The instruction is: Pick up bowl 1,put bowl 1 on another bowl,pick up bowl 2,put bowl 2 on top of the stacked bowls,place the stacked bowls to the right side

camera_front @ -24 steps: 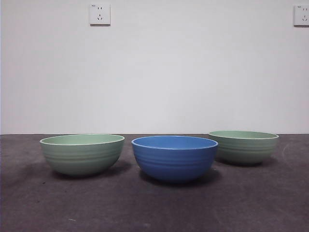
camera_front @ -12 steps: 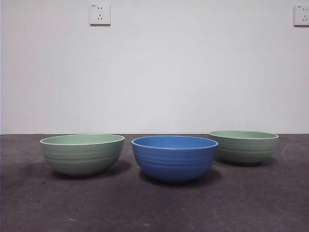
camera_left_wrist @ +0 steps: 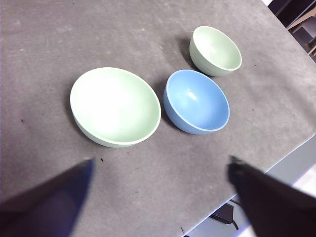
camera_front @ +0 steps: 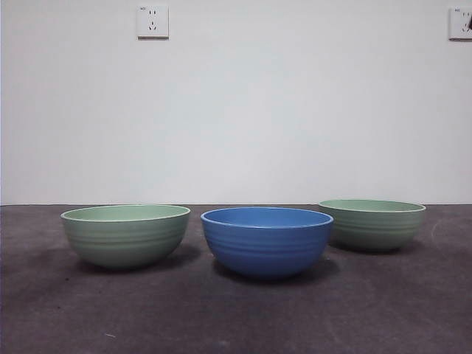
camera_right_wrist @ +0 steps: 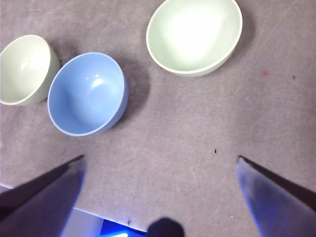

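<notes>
Three ribbed bowls stand apart in a row on the dark table. The blue bowl [camera_front: 266, 241] [camera_left_wrist: 196, 101] [camera_right_wrist: 88, 94] is in the middle. One pale green bowl [camera_front: 125, 234] [camera_left_wrist: 115, 106] [camera_right_wrist: 24, 69] is at the left and another pale green bowl [camera_front: 372, 223] [camera_left_wrist: 215, 50] [camera_right_wrist: 194, 35] at the right, a little farther back. All are empty and none is stacked. My left gripper [camera_left_wrist: 160, 162] hangs open high above the table, nearest the left green bowl. My right gripper [camera_right_wrist: 160, 158] is open too, high above the table, nearest the right green bowl. Neither touches anything.
The grey table mat [camera_front: 236, 317] runs to a white wall with two sockets [camera_front: 152, 21]. The table's edge [camera_left_wrist: 291, 153] shows in the left wrist view, with dark equipment beyond it. A small dark tip [camera_front: 468, 23] shows at the front view's top right edge.
A small dark tip has appeared at the top right edge of the front view. The bowls have not moved.
</notes>
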`<state>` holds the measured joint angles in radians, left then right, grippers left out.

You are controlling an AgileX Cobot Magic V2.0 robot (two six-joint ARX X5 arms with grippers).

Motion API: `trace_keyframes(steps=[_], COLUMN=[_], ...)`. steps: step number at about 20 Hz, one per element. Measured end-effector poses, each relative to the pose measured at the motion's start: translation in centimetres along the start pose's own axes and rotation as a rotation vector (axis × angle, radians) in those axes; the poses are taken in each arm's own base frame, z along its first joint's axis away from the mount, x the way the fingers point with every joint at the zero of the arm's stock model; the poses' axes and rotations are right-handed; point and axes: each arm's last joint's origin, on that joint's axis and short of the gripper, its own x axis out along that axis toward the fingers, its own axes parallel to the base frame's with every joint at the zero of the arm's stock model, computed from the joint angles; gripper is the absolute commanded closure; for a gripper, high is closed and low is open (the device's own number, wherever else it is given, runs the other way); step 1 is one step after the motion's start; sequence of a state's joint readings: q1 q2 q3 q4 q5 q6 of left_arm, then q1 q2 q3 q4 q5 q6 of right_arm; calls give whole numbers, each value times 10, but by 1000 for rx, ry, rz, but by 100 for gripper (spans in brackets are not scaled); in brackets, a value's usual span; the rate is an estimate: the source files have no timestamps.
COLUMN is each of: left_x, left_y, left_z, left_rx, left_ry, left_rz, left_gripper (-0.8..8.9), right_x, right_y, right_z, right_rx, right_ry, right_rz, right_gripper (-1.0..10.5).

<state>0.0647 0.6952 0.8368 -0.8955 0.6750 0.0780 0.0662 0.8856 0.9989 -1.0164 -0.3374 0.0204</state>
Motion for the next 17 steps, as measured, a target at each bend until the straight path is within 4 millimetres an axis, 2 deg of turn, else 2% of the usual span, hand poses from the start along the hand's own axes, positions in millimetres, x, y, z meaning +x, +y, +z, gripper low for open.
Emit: trace_keyframes(steps=[4,8,15,17], left_x=[0,0,0,0], left_y=[0,0,0,0], left_z=[0,0,0,0], left_rx=[0,-1,-1,-1], left_ry=[-1,-1,-1,-1], left_rz=[1,1,0,0], left_gripper=[247,247,247,247], right_x=[13,37,109,130], right_y=[-4,-12,-39,-47], right_z=[13,40,84,92], right_rx=[29,66,125,131], right_ry=[-20,-34,63,84], right_rz=[1,-7,-79,-110], right_gripper=[442,443,447,447])
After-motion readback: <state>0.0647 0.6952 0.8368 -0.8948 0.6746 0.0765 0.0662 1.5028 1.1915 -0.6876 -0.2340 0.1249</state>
